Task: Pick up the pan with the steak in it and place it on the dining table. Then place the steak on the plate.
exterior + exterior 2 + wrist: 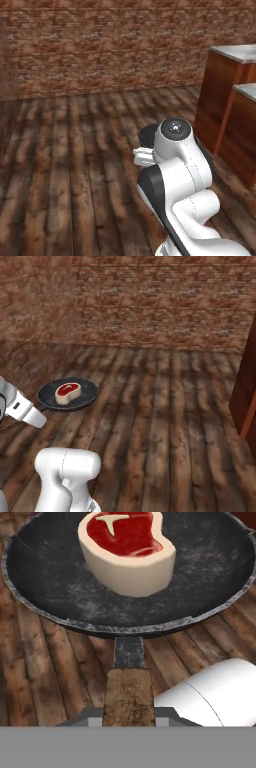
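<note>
My hand (pixel 129 716) is clamped on the brown wooden handle (pixel 129 694) of the black frying pan (pixel 60 592), which I hold above the plank floor (pixel 165 421); the raw steak (pixel 127 552) sits inside it.

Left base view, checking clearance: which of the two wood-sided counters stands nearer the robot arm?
The counter at the right edge, whose foot reaches lower in the picture than the other counter behind it.

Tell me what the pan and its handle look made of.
Pan: likely dark cast iron or similar metal, matte black with grey scuffing and a worn rim. Handle: looks like rough brown wood, joined by a short dark metal neck. It is a render, so both are guesses.
</note>
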